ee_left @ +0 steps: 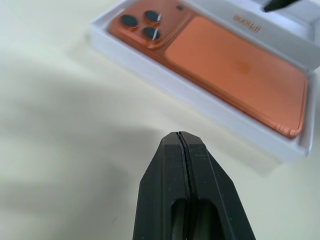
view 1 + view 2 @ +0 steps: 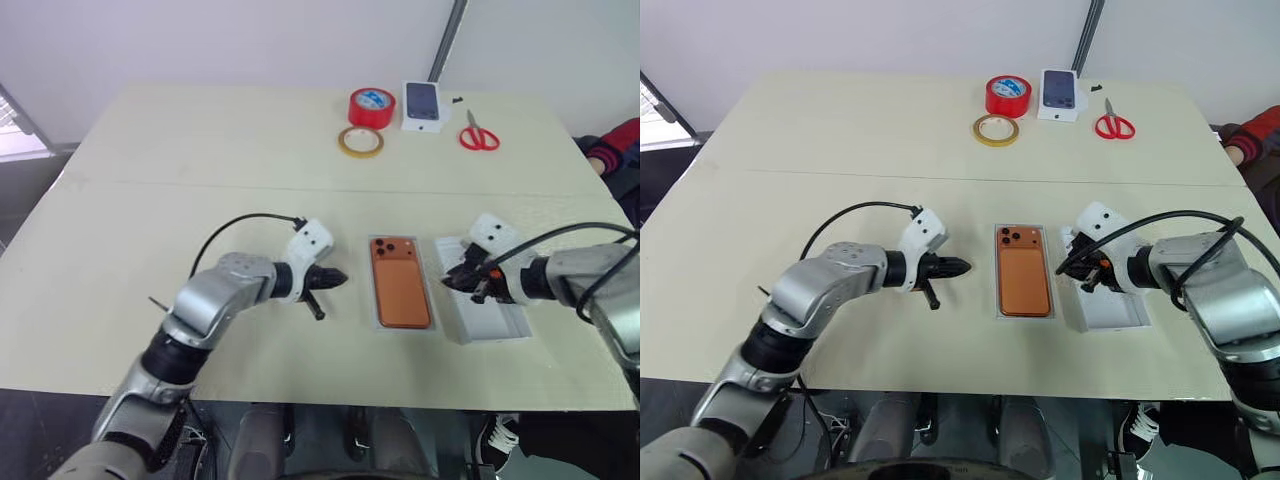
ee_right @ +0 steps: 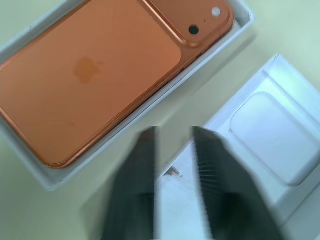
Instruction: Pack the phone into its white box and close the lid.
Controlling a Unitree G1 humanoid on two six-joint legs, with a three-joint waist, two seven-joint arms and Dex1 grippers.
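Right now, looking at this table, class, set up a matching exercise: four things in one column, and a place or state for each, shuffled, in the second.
Things:
1. phone
2. scissors
3. left gripper
4. red tape roll

Places or states:
A. fingers shut, holding nothing
B. lying camera side up in the white box
C. far edge, beside the yellow tape ring
D. far edge, right of the small printed box

Pairs: 1-B, 2-D, 3-A, 4-C

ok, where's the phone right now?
Head views: the phone lies camera-side up in the white box, near the table's front edge, between both pincers, lid on its right.
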